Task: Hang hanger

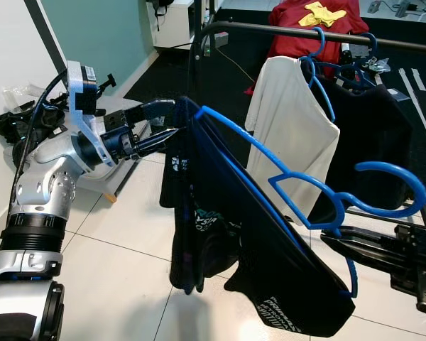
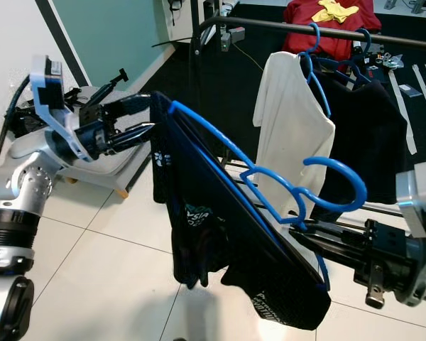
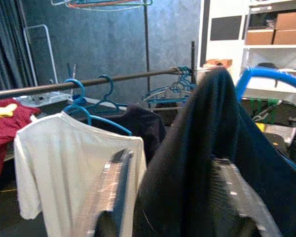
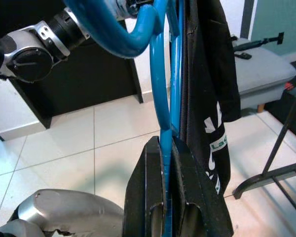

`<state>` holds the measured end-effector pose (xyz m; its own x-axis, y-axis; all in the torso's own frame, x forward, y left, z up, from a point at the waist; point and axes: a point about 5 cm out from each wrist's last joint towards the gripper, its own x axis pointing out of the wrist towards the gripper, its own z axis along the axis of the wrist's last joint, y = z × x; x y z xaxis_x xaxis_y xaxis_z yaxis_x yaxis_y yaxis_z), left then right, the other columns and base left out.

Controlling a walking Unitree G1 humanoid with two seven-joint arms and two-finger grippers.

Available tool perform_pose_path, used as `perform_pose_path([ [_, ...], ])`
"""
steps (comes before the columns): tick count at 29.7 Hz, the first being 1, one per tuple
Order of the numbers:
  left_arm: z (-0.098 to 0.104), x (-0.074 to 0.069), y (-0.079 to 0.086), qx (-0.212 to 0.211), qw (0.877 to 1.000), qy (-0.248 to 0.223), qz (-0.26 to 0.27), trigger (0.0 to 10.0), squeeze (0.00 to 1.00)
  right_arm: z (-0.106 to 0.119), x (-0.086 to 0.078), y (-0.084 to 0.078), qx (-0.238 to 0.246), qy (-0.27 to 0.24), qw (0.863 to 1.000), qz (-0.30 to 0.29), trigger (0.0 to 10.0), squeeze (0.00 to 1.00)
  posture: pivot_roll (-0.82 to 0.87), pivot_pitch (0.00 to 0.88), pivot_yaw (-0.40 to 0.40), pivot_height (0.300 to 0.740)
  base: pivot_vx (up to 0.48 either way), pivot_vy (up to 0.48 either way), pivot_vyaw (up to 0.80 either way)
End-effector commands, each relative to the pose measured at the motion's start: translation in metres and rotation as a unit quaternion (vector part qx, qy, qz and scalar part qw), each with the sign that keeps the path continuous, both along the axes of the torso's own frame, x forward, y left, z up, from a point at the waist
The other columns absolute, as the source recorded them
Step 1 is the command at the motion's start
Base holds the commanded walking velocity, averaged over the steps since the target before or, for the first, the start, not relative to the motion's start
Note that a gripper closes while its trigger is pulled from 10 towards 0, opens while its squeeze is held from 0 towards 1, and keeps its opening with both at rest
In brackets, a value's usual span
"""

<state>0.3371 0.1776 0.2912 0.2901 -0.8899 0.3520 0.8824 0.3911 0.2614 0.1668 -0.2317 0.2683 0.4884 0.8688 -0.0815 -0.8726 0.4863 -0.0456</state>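
Note:
A blue hanger carries a black printed shirt and is held tilted in front of the clothes rail, below its height. My right gripper is shut on the hanger's wire just under the hook; the right wrist view shows both fingers clamped on the blue wire. My left gripper is at the hanger's raised far shoulder. Its fingers are spread, one on each side of the black shirt. The hook is free in the air, pointing toward the rail.
On the rail hang a white T-shirt and a black garment on blue hangers, with several empty blue hangers beside them. A red garment lies behind. A grey bench and cables sit at the left wall. The floor is white tile.

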Motion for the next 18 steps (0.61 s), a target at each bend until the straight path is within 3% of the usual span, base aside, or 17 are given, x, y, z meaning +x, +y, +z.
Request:
perform_pose_path([
  [1,-0.0024,-0.0018,0.0021,0.001,1.0,0.006,-0.008,0.0,0.0,0.0062,-0.005,0.0058,-0.002,-0.015,1.0,0.021,10.0,0.0,-0.14,0.166,0.087,0.74,0.0,0.0,0.0],
  [18,-0.0013,-0.0045,-0.0034,-0.014,0.999,0.002,-0.031,0.0,0.0,0.0073,-0.004,0.0075,0.005,-0.018,1.0,0.02,10.0,0.0,-0.14,0.167,0.088,0.74,0.0,0.0,0.0],
])
